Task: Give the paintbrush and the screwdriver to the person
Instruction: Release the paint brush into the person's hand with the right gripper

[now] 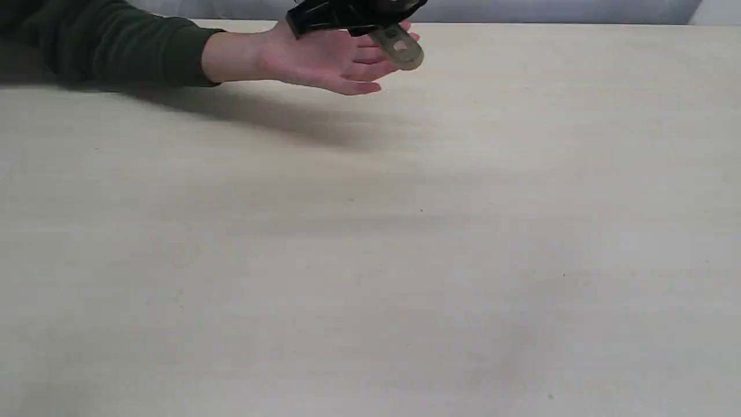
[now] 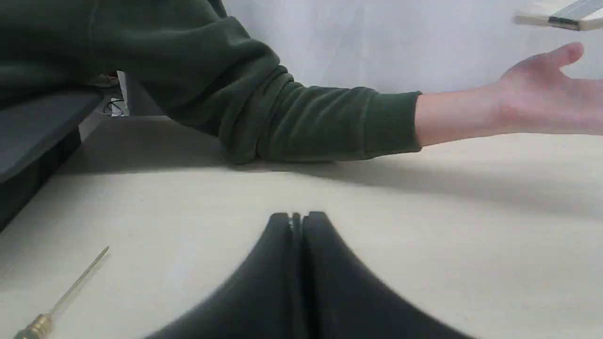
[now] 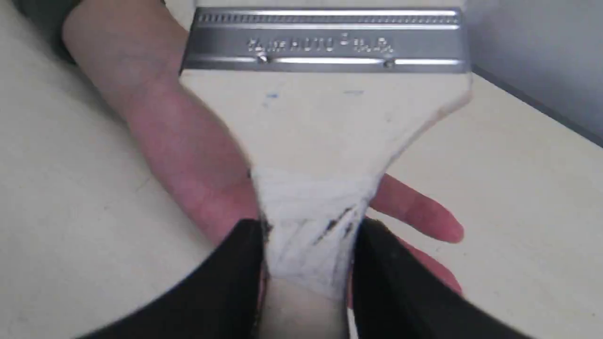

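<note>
Right wrist view gives you the grip plainly: the right gripper [image 3: 308,245] is clamped on the paintbrush [image 3: 325,117] at the narrow, whitish, scuffed neck of its flat pale wooden handle, just short of the ribbed silver ferrule [image 3: 325,40]. Beneath it is the person's hand [image 3: 188,155] — bare, palm up. In the exterior view they sit at the upper middle of the frame, and the rounded handle end with its hole reaches past the fingertips. Your left gripper [image 2: 297,217] has its smooth black jaws pressed together on nothing. The screwdriver [image 2: 56,301] — brass collar, thin shaft — lies flat on the matte beige table [image 2: 424,263] nearby.
</note>
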Robot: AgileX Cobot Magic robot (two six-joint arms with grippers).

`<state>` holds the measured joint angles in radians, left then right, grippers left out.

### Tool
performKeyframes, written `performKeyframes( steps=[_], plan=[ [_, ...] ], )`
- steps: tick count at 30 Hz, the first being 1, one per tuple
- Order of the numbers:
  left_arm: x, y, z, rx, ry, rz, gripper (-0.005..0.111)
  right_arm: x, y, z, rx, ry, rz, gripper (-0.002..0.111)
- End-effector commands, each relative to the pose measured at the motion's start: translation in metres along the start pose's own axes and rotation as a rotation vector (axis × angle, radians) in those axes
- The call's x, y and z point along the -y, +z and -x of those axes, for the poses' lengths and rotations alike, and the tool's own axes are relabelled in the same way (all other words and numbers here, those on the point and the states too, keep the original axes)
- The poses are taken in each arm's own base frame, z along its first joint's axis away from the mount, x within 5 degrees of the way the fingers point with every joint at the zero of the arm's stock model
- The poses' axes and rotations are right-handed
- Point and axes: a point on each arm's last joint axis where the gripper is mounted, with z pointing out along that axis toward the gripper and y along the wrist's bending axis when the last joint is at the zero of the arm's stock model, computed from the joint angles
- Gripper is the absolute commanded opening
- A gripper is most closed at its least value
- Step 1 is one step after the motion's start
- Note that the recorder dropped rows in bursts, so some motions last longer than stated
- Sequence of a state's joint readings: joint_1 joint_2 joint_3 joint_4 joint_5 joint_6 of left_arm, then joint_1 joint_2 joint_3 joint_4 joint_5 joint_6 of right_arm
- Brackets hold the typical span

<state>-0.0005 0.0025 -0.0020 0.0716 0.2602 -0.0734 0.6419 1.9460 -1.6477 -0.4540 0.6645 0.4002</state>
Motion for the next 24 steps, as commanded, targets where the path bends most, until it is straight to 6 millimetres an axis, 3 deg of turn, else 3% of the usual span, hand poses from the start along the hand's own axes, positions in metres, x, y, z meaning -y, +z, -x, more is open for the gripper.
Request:
performKeyframes(
  steps=[1,8,15,21,24],
  plan=[
    [0.001,0.0,0.0,0.011,-0.005,-0.008,0.0,-0.001,0.014,0.006,-0.002,-0.002,-0.014,0.004],
    [0.001,0.0,0.0,0.011,-0.005,-0.008,0.0,0.011,0.049,0.005,-0.07,0.028,-0.062,0.004],
    [0.001,0.0,0.0,0.011,-0.005,-0.008,0.0,0.018,0.056,0.001,-0.104,0.075,-0.034,0.005],
    [0.001,0.0,0.0,0.011,-0.005,-0.008,0.0,0.012,0.056,0.003,-0.088,0.072,0.035,0.025],
    [0.0,0.0,0.001,0.012,-0.003,-0.008,0.0,0.012,0.055,0.003,-0.092,0.072,0.034,0.041]
  ],
)
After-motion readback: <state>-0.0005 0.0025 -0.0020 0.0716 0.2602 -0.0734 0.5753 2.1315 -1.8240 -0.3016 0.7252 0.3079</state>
